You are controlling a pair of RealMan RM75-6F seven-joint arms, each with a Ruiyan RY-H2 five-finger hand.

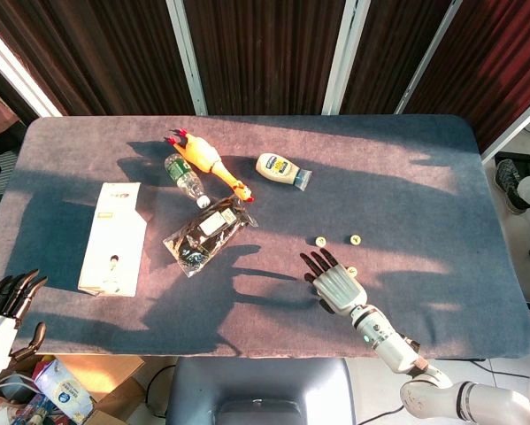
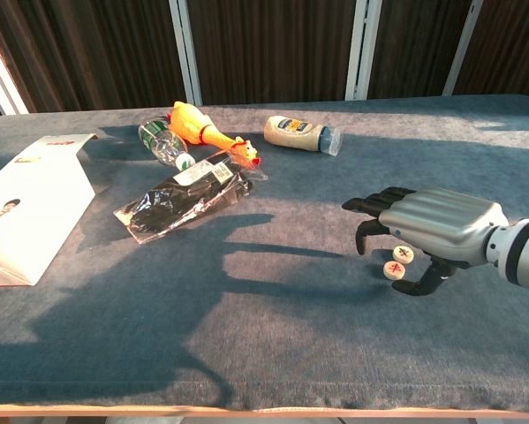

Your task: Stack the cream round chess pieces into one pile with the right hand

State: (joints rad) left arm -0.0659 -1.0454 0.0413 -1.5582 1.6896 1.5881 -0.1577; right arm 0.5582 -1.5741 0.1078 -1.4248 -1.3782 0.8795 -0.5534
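Observation:
Several cream round chess pieces lie right of the table's centre. In the head view two pieces [image 1: 320, 241] [image 1: 355, 239] lie apart at the back and one [image 1: 351, 271] shows beside my right hand [image 1: 336, 283]. The chest view shows two more pieces [image 2: 403, 254] [image 2: 393, 270] touching each other, directly under my right hand [image 2: 434, 231]. That hand hovers palm down over them, fingers spread and slightly curled, holding nothing. The other pieces are hidden behind it in the chest view. My left hand [image 1: 6, 299] hangs off the table's near left corner, fingers apart and empty.
A yellow rubber chicken [image 1: 204, 164], a water bottle [image 1: 185, 180] and a mayonnaise bottle [image 1: 282, 170] lie at the back. A black packet [image 1: 210, 232] sits left of the pieces, and a white box [image 1: 114, 237] lies at the left. The near table edge [image 2: 264, 408] runs below my right hand.

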